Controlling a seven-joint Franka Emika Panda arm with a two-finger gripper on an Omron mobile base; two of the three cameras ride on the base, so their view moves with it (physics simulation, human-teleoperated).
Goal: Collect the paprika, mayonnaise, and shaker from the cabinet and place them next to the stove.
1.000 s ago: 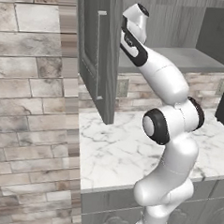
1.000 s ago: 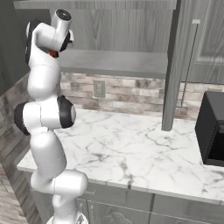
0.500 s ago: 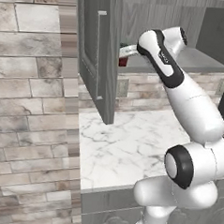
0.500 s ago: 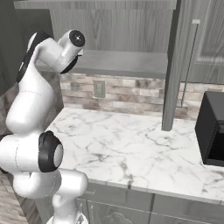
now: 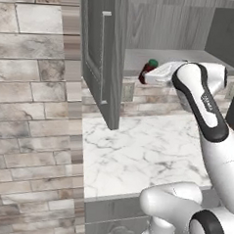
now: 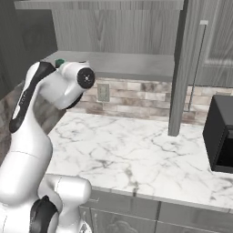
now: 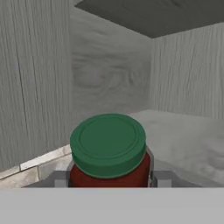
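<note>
Paprika [image 7: 109, 151], a dark-red jar with a green cap, sits tilted between the two fingers of the claw [image 7: 109, 179], one grey fingertip [image 7: 61, 178] showing on each side of the glass. From where I stand the claw looks closed around the jar, narrow and snug against its sides. In the left base view the jar [image 5: 148, 71] is held in the air just in front of the grey inner shelf of the cabinet [image 5: 201, 60], near the shelf's front edge and towards its left end, just behind the open door [image 5: 103, 64]. The white arm [image 5: 207, 110] reaches up from the lower right and bends over so its hand lies level with the shelf, pressed up to the jar. In the right base view the arm [image 6: 32, 123] curls up at the left and a sliver of the green cap [image 6: 59, 62] peeks above the wrist, again at the shelf's front edge. Below the cabinet lies the white marble bench [image 6: 136, 154], backed by a brick wall with an outlet [image 6: 103, 92]. A black appliance [image 6: 220, 136] stands at the bench's right end.
</note>
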